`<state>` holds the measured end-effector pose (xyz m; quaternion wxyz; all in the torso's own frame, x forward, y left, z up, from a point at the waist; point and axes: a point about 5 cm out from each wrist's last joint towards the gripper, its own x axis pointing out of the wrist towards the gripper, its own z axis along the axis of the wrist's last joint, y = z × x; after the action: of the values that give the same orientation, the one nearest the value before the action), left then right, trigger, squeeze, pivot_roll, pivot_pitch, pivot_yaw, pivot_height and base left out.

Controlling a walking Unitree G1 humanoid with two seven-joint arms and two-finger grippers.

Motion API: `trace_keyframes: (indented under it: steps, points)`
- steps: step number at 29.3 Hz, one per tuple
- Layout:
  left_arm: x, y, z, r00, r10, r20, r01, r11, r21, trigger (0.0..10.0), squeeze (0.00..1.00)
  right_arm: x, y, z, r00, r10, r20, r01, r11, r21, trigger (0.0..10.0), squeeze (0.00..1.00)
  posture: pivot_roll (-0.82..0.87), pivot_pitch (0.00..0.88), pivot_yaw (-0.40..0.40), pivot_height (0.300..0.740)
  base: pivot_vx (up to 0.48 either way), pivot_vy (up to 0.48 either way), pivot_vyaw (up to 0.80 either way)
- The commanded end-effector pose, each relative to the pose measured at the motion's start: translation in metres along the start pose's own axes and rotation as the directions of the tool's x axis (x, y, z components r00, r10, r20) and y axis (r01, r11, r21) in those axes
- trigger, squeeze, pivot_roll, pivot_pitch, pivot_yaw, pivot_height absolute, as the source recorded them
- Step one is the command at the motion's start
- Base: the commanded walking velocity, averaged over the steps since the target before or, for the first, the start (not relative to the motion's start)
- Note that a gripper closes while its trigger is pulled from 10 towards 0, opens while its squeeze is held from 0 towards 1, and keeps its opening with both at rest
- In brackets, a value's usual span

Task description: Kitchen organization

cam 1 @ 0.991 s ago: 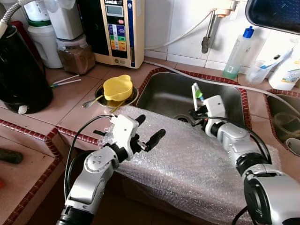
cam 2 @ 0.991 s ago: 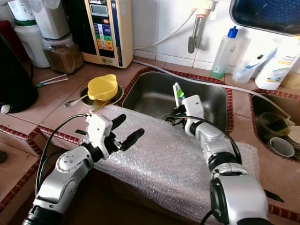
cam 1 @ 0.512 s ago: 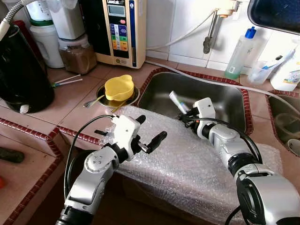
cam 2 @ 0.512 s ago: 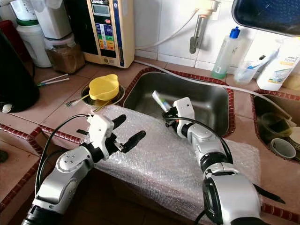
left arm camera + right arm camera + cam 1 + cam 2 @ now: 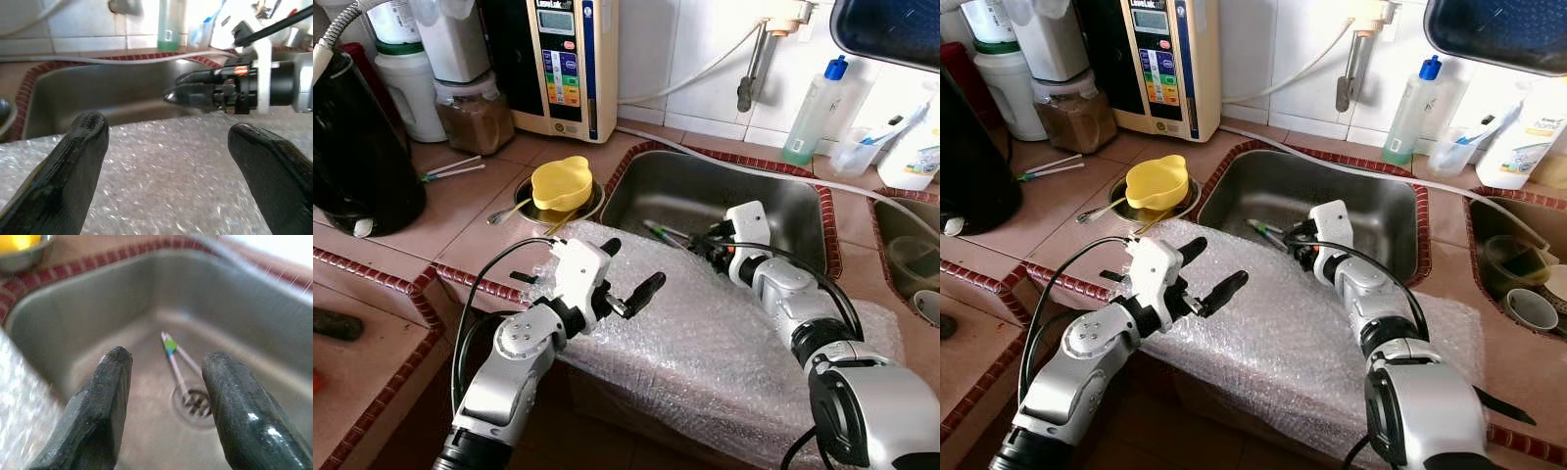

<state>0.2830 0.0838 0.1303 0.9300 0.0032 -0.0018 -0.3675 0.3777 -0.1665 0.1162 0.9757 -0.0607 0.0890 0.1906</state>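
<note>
Toothbrush in sink, beyond right gripper's parted, empty fingers

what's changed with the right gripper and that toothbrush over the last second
The right gripper tipped the toothbrush from upright over toward the robot's left, then let it go: it now lies in the sink, near the drain, and the fingers are open. The left gripper stayed open over the bubble wrap, and the yellow bowl hasn't moved.

Home kitchen: steel sink, tiled counter.
</note>
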Motion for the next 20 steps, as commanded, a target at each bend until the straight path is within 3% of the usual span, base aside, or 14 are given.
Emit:
trace_keyframes:
  steps: [1, 5, 7, 9, 12, 14, 15, 17, 18, 19, 20]
  points:
    - [0.001, 0.006, 0.006, 0.998, 0.047, 0.032, -0.048, 0.999, 0.021, 10.0, 1.00, 0.001, -0.006, 0.019, 0.996, -0.015, 0.091, 0.018, 0.999, -0.033, 10.0, 1.00, 0.10, 0.000, 0.001, 0.740, 0.000, 0.000, 0.00]
    - [0.002, 0.011, 0.011, 0.993, 0.094, 0.074, -0.095, 0.995, 0.021, 10.0, 1.00, -0.002, -0.009, 0.027, 0.987, -0.033, 0.159, 0.045, 0.996, -0.071, 10.0, 1.00, 0.08, 0.000, 0.004, 0.740, 0.000, 0.000, 0.00]
    - [0.002, 0.017, 0.017, 0.977, 0.180, 0.111, -0.190, 0.978, 0.089, 10.0, 1.00, -0.005, -0.012, 0.032, 0.971, -0.087, 0.224, 0.101, 0.993, -0.053, 10.0, 1.00, 0.06, 0.000, 0.004, 0.740, 0.000, 0.000, 0.00]
    - [0.003, 0.018, 0.018, 0.973, 0.196, 0.122, -0.206, 0.976, 0.076, 10.0, 1.00, -0.007, -0.012, 0.032, 0.965, -0.095, 0.244, 0.108, 0.993, -0.041, 10.0, 1.00, 0.06, 0.000, 0.003, 0.740, 0.000, 0.000, 0.00]
    - [0.001, 0.025, 0.024, 0.935, 0.312, 0.166, -0.327, 0.942, 0.070, 10.0, 1.00, -0.023, -0.002, 0.028, 0.923, -0.153, 0.353, 0.167, 0.986, -0.009, 10.0, 1.00, 0.04, 0.000, 0.001, 0.740, 0.000, 0.000, 0.00]
    - [0.000, 0.026, 0.025, 0.931, 0.323, 0.170, -0.338, 0.939, 0.069, 10.0, 1.00, -0.025, -0.001, 0.028, 0.918, -0.162, 0.362, 0.176, 0.984, -0.007, 10.0, 1.00, 0.04, 0.000, 0.001, 0.740, 0.000, 0.000, 0.00]
    - [-0.001, 0.028, 0.024, 0.919, 0.354, 0.174, -0.368, 0.928, 0.054, 10.0, 1.00, -0.031, -0.001, 0.026, 0.902, -0.217, 0.374, 0.216, 0.975, 0.045, 10.0, 1.00, 0.03, 0.000, 0.005, 0.740, 0.000, 0.000, 0.00]
    - [-0.002, 0.030, 0.021, 0.907, 0.392, 0.155, -0.402, 0.915, 0.034, 10.0, 1.00, -0.039, -0.001, 0.026, 0.880, -0.269, 0.392, 0.265, 0.962, 0.067, 10.0, 1.00, 0.03, 0.000, 0.008, 0.740, 0.000, 0.000, 0.00]
    - [-0.001, 0.029, 0.021, 0.905, 0.395, 0.159, -0.405, 0.914, 0.035, 10.0, 0.85, -0.043, -0.001, 0.025, 0.871, -0.291, 0.395, 0.286, 0.955, 0.072, 10.0, 1.00, 0.02, 0.000, 0.007, 0.740, 0.000, 0.000, 0.00]
    - [-0.001, 0.029, 0.021, 0.903, 0.397, 0.165, -0.408, 0.912, 0.037, 10.0, 0.85, -0.045, 0.000, 0.025, 0.866, -0.306, 0.396, 0.301, 0.951, 0.076, 10.0, 1.00, 0.02, 0.000, 0.007, 0.740, 0.000, 0.000, 0.00]
    - [0.001, 0.028, 0.022, 0.901, 0.396, 0.177, -0.409, 0.911, 0.044, 10.0, 0.00, -0.049, 0.000, 0.024, 0.858, -0.331, 0.393, 0.316, 0.943, 0.103, 10.0, 1.00, 0.01, 0.000, 0.010, 0.740, 0.000, 0.000, 0.00]
